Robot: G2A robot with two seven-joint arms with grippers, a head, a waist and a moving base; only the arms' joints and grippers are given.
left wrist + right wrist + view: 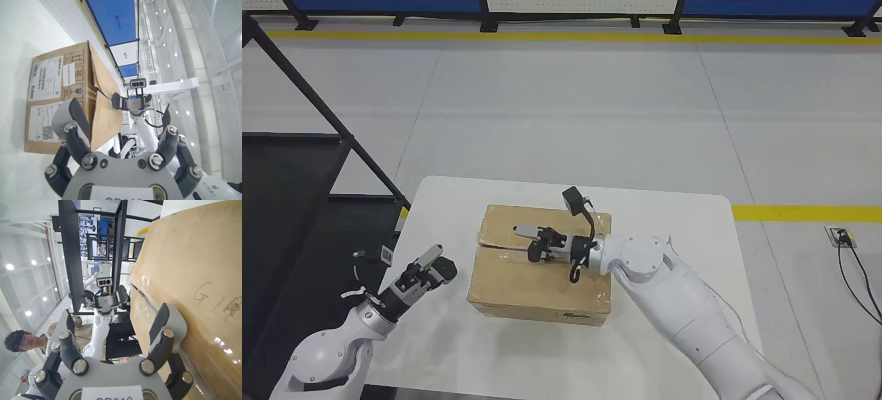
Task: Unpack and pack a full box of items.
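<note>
A closed brown cardboard box [542, 275] with shipping labels on its side stands in the middle of the white table [682, 230]. My right gripper [534, 240] lies over the box top [189, 256], open, with one finger pad [160, 321] resting beside the taped centre seam [143, 298]. The other finger hangs off the box in free air. My left gripper [437, 262] hovers open to the left of the box, level with its labelled side [49, 83] and holding nothing. In the left wrist view the right gripper [116, 101] shows on the box's top edge.
A black metal frame [332, 130] stands at the table's left, close behind my left arm. Bare tabletop lies to the right of and behind the box. Grey floor with a yellow line [802, 212] surrounds the table.
</note>
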